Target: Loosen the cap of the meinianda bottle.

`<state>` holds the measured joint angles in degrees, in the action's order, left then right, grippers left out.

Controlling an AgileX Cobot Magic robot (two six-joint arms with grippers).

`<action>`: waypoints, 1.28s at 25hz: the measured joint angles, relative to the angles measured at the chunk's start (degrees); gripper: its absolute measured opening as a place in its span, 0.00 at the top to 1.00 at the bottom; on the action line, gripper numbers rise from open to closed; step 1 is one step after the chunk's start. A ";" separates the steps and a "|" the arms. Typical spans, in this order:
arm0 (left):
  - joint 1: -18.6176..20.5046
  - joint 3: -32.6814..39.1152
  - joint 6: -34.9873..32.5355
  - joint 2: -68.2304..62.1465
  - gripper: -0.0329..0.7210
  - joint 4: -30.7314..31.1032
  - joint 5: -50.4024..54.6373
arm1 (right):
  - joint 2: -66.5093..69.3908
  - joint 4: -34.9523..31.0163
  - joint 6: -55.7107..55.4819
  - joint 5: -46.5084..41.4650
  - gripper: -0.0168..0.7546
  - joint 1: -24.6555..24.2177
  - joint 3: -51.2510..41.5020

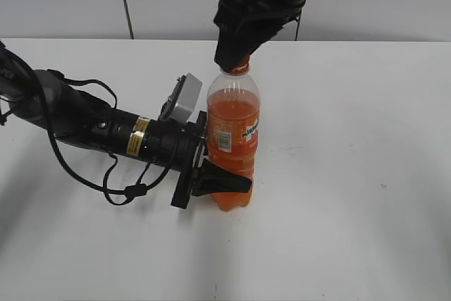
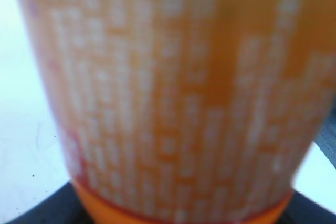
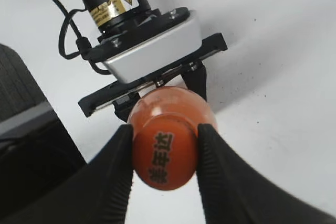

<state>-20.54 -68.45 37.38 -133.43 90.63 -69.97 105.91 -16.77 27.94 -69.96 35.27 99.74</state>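
Right pincer (image 3: 164, 153) pinching cap (image 3: 164, 156) from above, ready to twist; left pincer (image 1: 211, 163) clamped round bottle (image 1: 232, 132), upright on counter (image 1: 352, 174), to stop it turning.

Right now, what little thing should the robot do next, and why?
Probably twist the cap a little to loosen it. The right gripper has its fingers pressed on both sides of the cap from above, and the left gripper is clamped around the lower body of the upright meinianda bottle, so the bottle should stay put on the table while the cap turns.
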 joint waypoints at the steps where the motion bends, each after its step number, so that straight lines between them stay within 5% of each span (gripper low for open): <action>1: 0.00 0.00 0.00 0.00 0.43 0.11 -0.07 | 0.00 -0.17 3.01 -0.06 0.62 0.00 0.00; 18: 0.00 0.00 -0.11 0.00 0.43 0.57 -0.29 | 0.00 -0.78 43.44 -0.54 0.62 0.00 0.00; 32: 0.02 0.00 -0.11 0.00 0.43 0.52 -0.36 | -0.59 -0.56 46.57 -0.61 0.62 0.00 -0.06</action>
<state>-20.51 -68.45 37.27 -133.43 91.15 -70.33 105.32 -17.34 74.52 -70.57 35.27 99.69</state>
